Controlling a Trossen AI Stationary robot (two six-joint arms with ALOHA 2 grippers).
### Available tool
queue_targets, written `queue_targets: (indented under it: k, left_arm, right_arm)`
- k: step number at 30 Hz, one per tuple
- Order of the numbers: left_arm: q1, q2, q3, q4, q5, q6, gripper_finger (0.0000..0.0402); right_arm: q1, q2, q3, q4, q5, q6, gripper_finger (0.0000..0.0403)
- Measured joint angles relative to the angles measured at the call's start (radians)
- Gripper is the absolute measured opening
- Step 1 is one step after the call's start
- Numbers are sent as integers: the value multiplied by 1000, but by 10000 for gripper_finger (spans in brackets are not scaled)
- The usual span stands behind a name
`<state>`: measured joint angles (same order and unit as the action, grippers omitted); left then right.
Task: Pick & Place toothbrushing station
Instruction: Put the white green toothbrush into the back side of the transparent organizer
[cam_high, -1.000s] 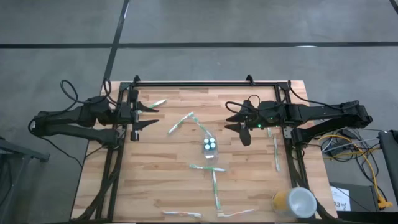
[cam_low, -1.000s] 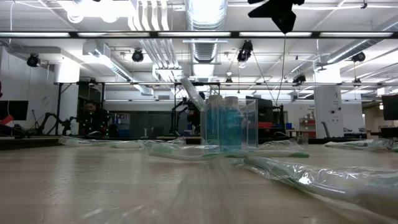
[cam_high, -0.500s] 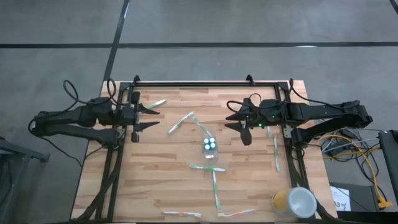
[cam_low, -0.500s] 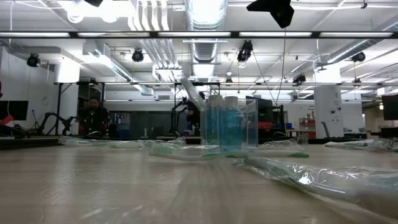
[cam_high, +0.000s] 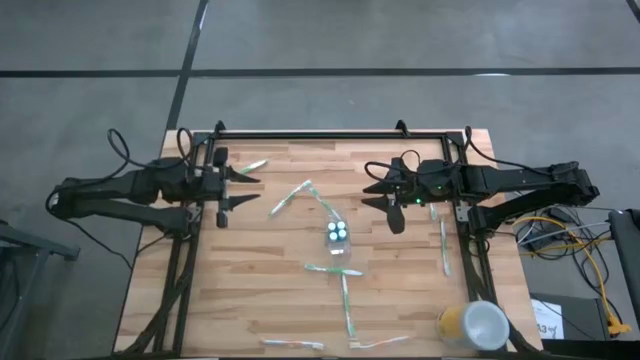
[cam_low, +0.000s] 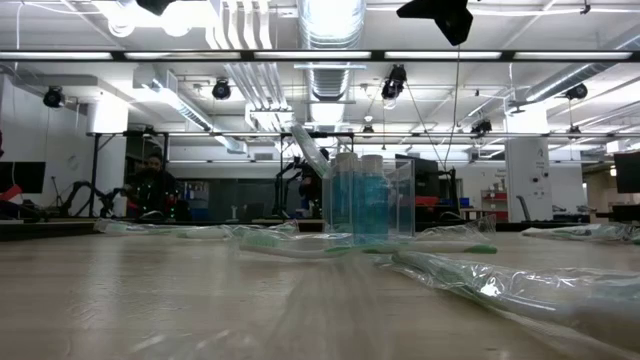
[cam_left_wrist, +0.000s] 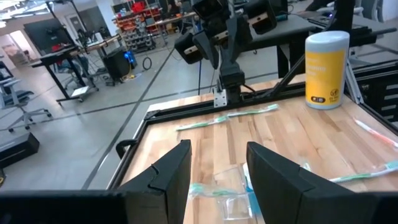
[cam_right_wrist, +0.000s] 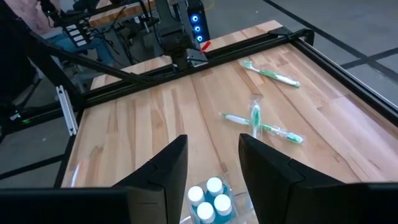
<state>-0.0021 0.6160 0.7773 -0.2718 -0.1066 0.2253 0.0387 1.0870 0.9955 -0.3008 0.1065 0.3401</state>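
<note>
Overhead, the clear cup (cam_high: 338, 238) stands near the middle of the wooden table (cam_high: 270, 310) with the four grey tubes (cam_high: 338, 232) upright inside it, their white caps showing, while the toothbrushes lie loose all round: one (cam_high: 290, 198) up and left of the cup, one (cam_high: 334, 270) just below it, another (cam_high: 347, 308) running down from there, one (cam_high: 443, 246) along the right rail and more at the near edge; the left gripper (cam_high: 237, 188) hovers at the left rail with its fingers spread and nothing between them, the right gripper (cam_high: 380, 196) hovers up and right of the cup, also parted and empty, and the yellow cup (cam_high: 472, 325) sits in the near right corner; at table height the tubes (cam_low: 358, 205) show blue-tinted inside the cup (cam_low: 400, 205), with wrapped brushes lying flat in front and a person far back in the room; past the left wrist's parted fingers (cam_left_wrist: 166, 171) a wrapped brush (cam_left_wrist: 214, 190) lies close ahead and the right arm stands beyond; past the right wrist's parted fingers (cam_right_wrist: 163, 165) the capped tubes (cam_right_wrist: 208, 198) sit just ahead and two crossed brushes (cam_right_wrist: 258, 126) farther off; judging by this, the tubes are placed and most brushes, if not all, are still to be gathered into the cup
</note>
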Motion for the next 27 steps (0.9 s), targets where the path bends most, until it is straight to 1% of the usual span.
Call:
queue_targets:
  k: [11, 15, 16, 18, 20, 22, 24, 25, 27]
  left_arm:
    - [0, 37, 0, 4, 0, -2, 161]
    - [0, 51, 0, 3, 3, -100, 161]
    - [0, 55, 0, 4, 3, -104, 161]
    - [2, 62, 0, 14, -34, -99, 161]
    - [3, 70, 0, 29, -111, -127, 161]
    - [5, 84, 0, 35, -216, -248, 161]
    - [10, 104, 0, 7, -298, -363, 161]
    - [14, 116, 0, -12, -315, -392, 161]
    - [20, 143, 0, -35, -324, -399, 161]
  right_arm:
    - [0, 0, 0, 0, -1, 0, 130]
    - [0, 0, 0, 0, -1, 0, 132]
    - [0, 0, 0, 0, -1, 0, 132]
    - [0, 0, 0, 0, 0, 0, 129]
    - [0, 0, 0, 0, 0, 0, 127]
    - [0, 0, 0, 0, 1, -1, 125]
    - [0, 0, 0, 0, 2, -1, 125]
    - [0, 0, -1, 0, 2, -1, 126]
    - [0, 0, -1, 0, 2, 0, 127]
